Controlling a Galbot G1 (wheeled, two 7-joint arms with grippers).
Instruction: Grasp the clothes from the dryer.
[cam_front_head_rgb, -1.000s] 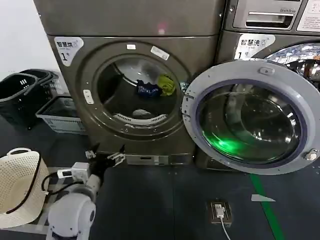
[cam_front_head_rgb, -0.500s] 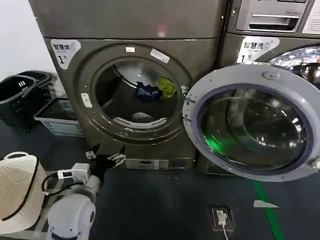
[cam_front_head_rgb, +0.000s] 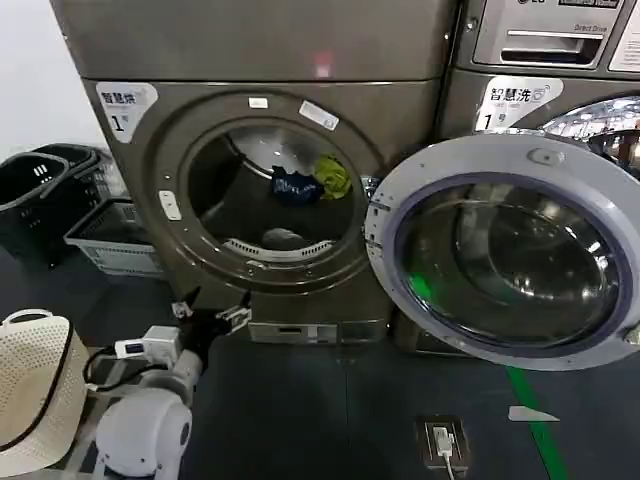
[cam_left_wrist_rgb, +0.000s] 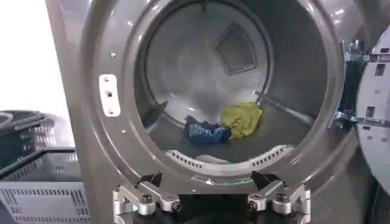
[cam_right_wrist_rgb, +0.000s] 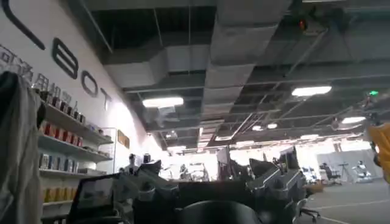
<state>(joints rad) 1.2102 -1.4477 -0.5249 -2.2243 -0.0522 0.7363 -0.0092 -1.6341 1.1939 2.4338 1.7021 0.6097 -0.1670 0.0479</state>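
Note:
The dryer (cam_front_head_rgb: 150, 200) stands in front of me with its round porthole uncovered. Inside the drum lie the clothes: a navy piece (cam_front_head_rgb: 295, 187), a yellow-green piece (cam_front_head_rgb: 333, 177) beside it, and a pale grey-white piece (cam_front_head_rgb: 283, 238) near the front lip. In the left wrist view the navy piece (cam_left_wrist_rgb: 207, 131) and the yellow-green piece (cam_left_wrist_rgb: 242, 117) touch on the drum floor. My left gripper (cam_front_head_rgb: 212, 308) hangs open and empty below the porthole, outside the drum; in its own wrist view, the left gripper (cam_left_wrist_rgb: 207, 182) faces the opening. My right gripper (cam_right_wrist_rgb: 207, 173) is open, pointing up at a ceiling.
The round door (cam_front_head_rgb: 505, 250) is swung out to the right, across the neighbouring machine (cam_front_head_rgb: 540, 60). A white woven basket (cam_front_head_rgb: 30, 390) sits at my lower left. Dark baskets (cam_front_head_rgb: 40, 190) and a grey crate (cam_front_head_rgb: 110, 240) stand left of the dryer. A floor socket (cam_front_head_rgb: 440, 440) lies ahead.
The dryer and its door look slightly nearer and the white basket has slid lower in the head view. The left gripper holds the same pose, open.

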